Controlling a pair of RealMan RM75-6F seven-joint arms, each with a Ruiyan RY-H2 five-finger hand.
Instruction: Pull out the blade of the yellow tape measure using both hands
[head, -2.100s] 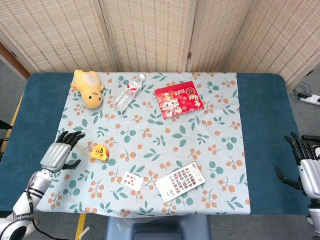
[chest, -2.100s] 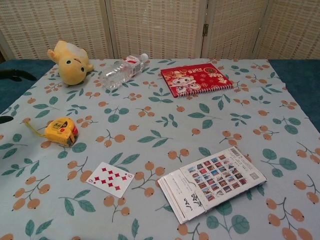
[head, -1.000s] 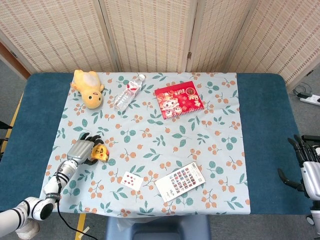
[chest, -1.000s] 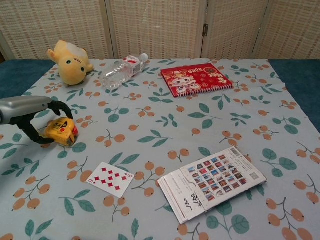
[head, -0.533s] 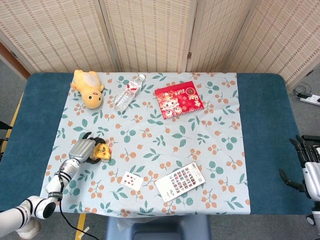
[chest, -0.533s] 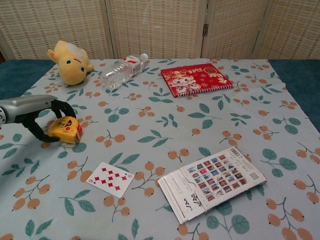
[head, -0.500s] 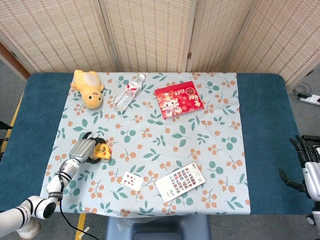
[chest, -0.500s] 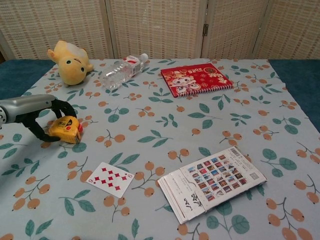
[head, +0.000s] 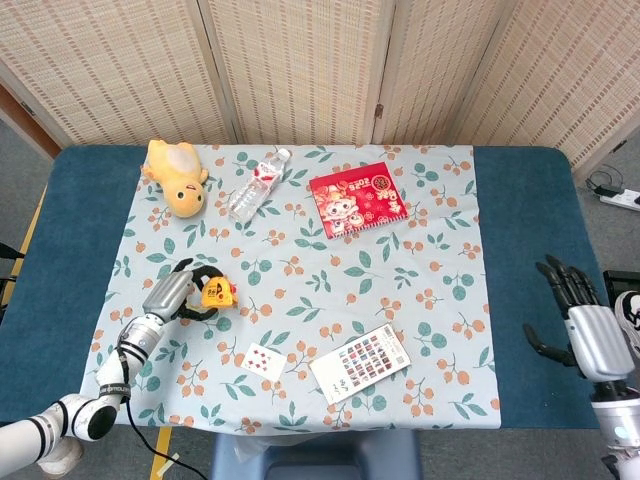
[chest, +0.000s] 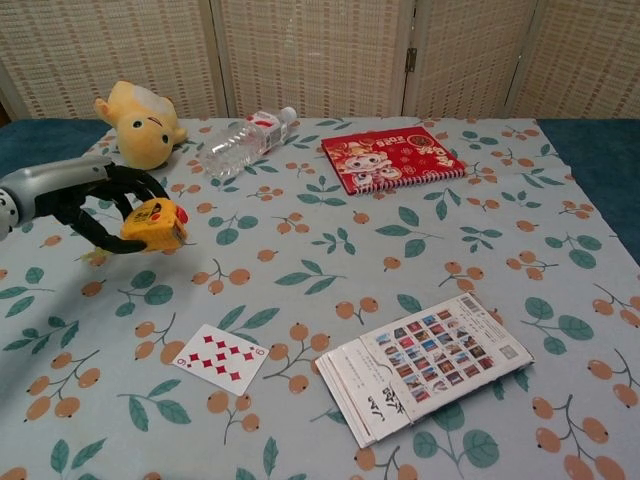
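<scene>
Tape measure (chest: 152, 222), gripped in the left hand (chest: 95, 205), now sits lifted off the bench where it lay a moment ago, while the right hand (head: 585, 325), open and empty, has edged inward, so pulling can start.

- Head view sits up high, looking pretty much straight down on the whole tabletop (head: 520, 200), edges and all.
- Chest view is way lower and closer, looking across it toward the wicker screen (chest: 310, 50).
- Both catch the floral cloth (head: 330, 270).
</scene>
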